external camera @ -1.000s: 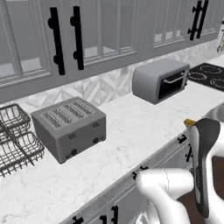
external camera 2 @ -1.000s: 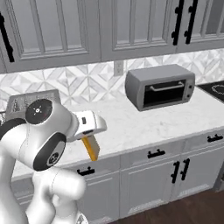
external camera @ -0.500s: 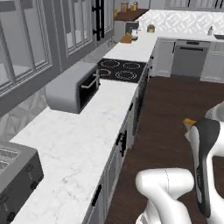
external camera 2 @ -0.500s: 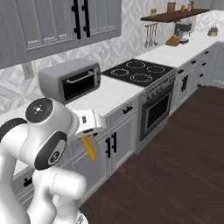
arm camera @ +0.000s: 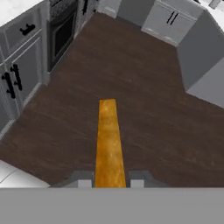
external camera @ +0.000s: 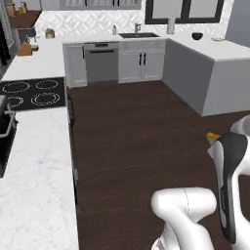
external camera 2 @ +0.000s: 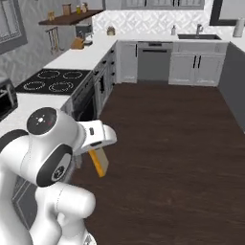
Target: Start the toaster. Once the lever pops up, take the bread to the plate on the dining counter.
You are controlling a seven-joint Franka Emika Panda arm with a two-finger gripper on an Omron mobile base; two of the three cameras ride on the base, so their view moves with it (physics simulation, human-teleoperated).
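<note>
End effector [arm camera: 108,183] stays clamped on the bread [arm camera: 108,144], and the views have swung from counter to open floor.

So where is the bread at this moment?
The bread is clamped edge-on in the gripper, carried above the dark wood floor; in the right base view it hangs beside the robot's white arm.

From where I stand, nothing carries writing I can read: no words, brands, numbers or signs anywhere in the kitchen.
</note>
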